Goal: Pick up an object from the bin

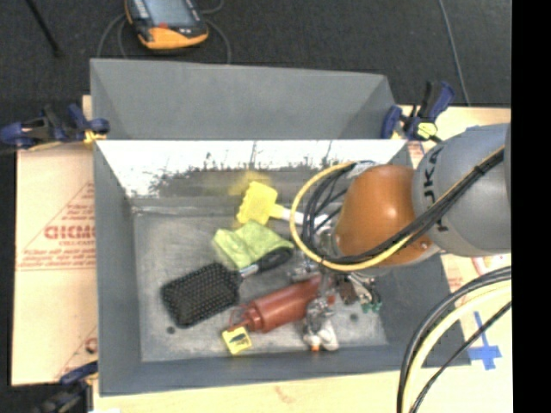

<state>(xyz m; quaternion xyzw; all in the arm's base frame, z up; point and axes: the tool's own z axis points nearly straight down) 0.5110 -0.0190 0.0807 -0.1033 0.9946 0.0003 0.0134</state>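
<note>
My gripper hangs low in the bin's front right part, under the arm's orange cover. Its tip is right beside the right end of a red-brown bottle that lies on its side on the bin floor. Whether it touches the bottle I cannot tell. A small white and red thing lies just below the gripper. Left of the bottle rests a black hairbrush, whose handle points toward the gripper.
A crumpled green cloth lies in the middle of the bin, with a yellow tool behind it near the back wall. A small yellow block sits at the front. The arm and its cables cover the bin's right side.
</note>
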